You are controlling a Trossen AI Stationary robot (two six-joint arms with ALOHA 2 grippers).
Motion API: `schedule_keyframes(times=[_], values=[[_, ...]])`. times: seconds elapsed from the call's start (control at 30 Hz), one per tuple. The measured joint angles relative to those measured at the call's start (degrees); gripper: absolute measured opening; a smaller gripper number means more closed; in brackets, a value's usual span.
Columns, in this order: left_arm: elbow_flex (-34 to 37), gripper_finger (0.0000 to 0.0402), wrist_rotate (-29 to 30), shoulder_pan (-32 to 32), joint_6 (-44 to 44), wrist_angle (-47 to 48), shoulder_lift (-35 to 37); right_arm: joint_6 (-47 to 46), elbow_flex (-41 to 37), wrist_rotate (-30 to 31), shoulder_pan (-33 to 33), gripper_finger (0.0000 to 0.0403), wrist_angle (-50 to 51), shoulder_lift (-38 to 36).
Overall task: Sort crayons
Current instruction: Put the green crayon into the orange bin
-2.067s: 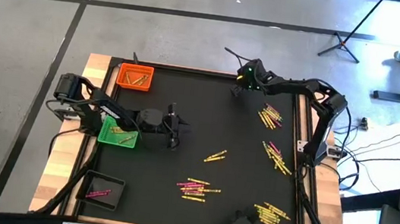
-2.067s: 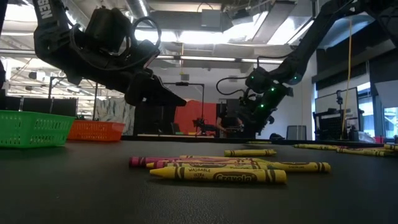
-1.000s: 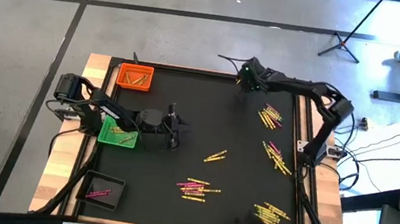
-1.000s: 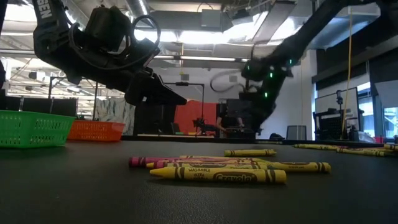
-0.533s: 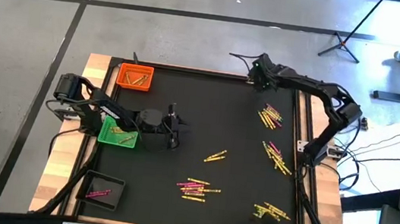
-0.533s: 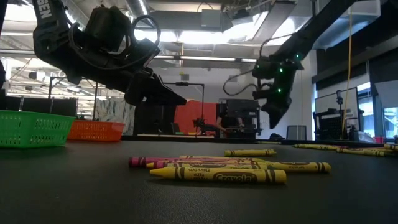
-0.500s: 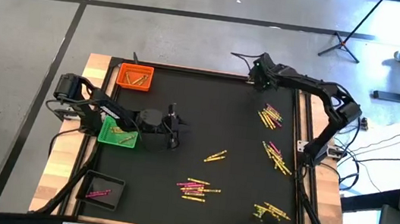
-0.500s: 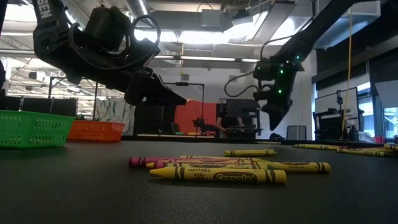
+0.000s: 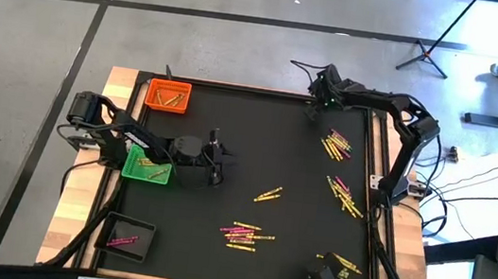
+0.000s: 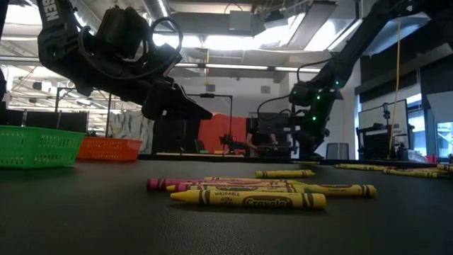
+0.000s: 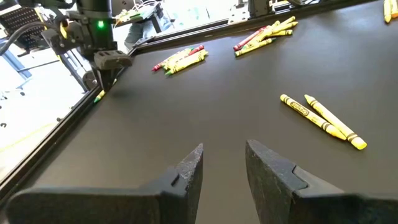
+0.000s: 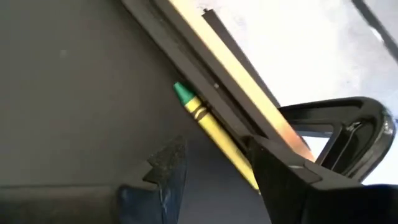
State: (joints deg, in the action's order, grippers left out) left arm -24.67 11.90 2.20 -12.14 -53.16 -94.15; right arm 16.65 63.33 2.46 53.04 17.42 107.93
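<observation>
Working near to far, you note: yellow and pink crayons, waxy paper-wrapped sticks, loose on the matte black mat; they roll readily. Left gripper hovers mid-table beside the green tray, fingers parted, holding nothing. Right gripper sits low at the far rim, jaws open astride a green-tipped yellow crayon lying tight against that raised edge. Your risk: a finger jams on the rim, or the crayon pivots and squirts free as you close
</observation>
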Motion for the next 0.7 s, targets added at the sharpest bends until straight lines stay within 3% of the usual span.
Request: schedule_keyframes(times=[0.7], values=[[0.0,0.0105,0.0,0.02,-0.02,-0.01,0.0,5.1,0.22,-0.79,-0.25,0.0179,2.91,0.22]])
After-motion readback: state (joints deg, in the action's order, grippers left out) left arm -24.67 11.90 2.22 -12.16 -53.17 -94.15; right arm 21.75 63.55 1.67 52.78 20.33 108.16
